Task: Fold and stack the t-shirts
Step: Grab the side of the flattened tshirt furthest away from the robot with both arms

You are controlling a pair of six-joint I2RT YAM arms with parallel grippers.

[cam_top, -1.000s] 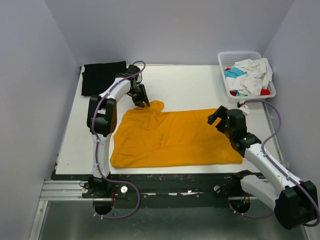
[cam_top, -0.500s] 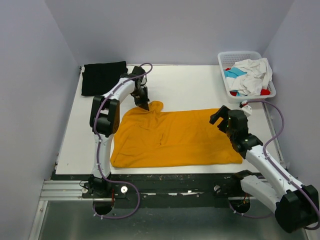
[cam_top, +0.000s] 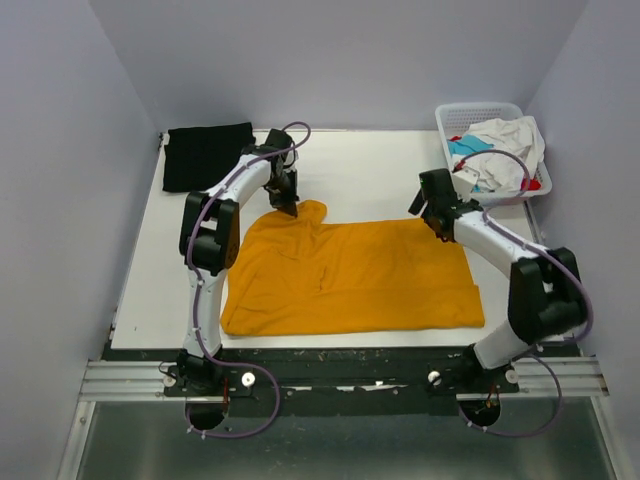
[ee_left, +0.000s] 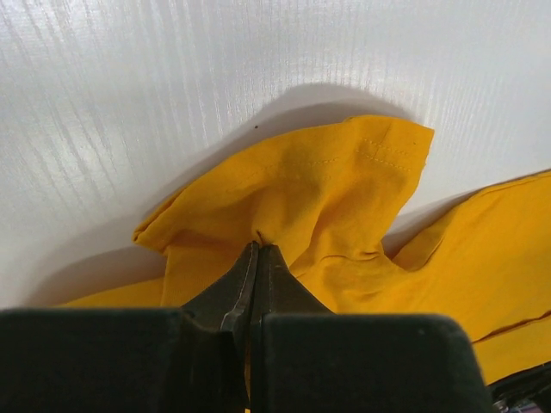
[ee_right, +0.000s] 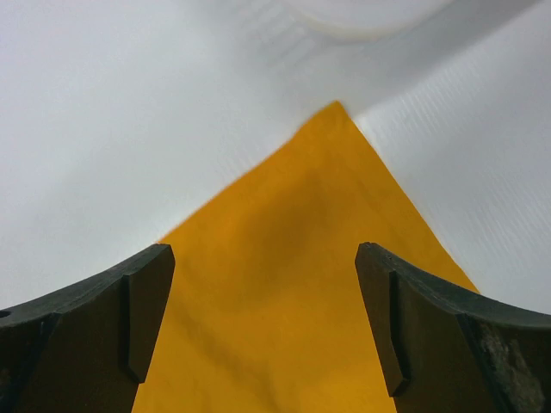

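Mustard-orange t-shirt [cam_top: 350, 275], flat, lightly wrinkled (sleeve [ee_left: 344, 172] bunched in left gripper [ee_left: 258, 248])

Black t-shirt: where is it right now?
In the top view the black t-shirt lies at the far left corner of the table, left of the left arm, apart from the orange t-shirt.
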